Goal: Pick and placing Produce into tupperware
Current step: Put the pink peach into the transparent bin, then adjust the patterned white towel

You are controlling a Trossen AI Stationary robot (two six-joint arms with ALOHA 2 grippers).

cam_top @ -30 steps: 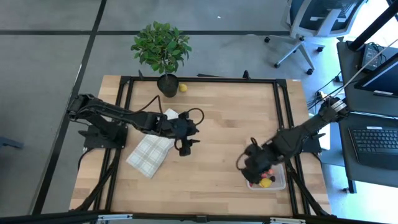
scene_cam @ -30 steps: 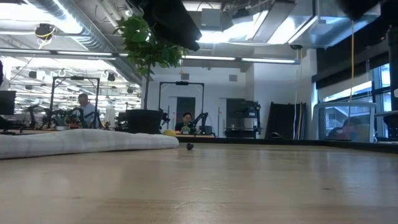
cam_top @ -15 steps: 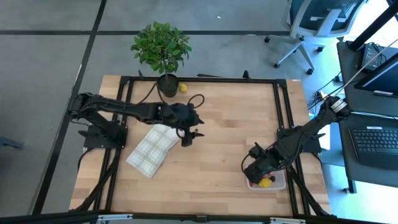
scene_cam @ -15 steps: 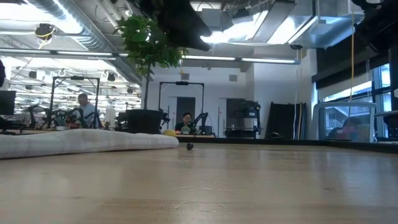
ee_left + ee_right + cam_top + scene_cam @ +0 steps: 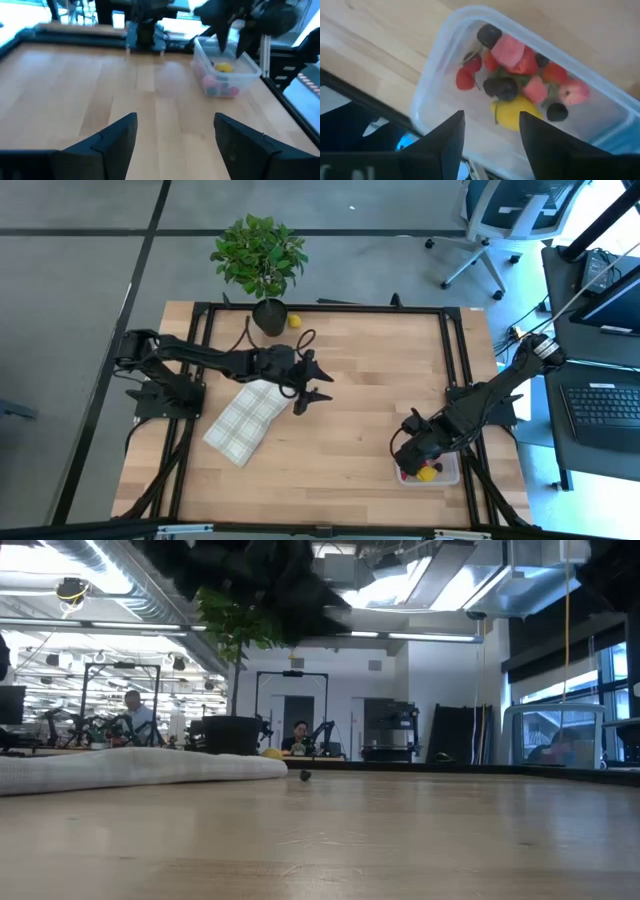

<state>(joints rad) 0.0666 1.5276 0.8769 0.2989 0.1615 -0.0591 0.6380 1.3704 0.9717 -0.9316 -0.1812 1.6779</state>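
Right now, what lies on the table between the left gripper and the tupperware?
Only bare wood. In the high view, nothing lies on the table between the left gripper and the tupperware; the left wrist view agrees.

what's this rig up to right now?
Two arms are sorting toy produce into a clear tub at the table's near right corner. The right gripper hangs over it, jaws parted and empty above the fruit pieces inside. The left gripper hovers open mid-table beside the plaid cloth. A lemon lies by the potted plant.
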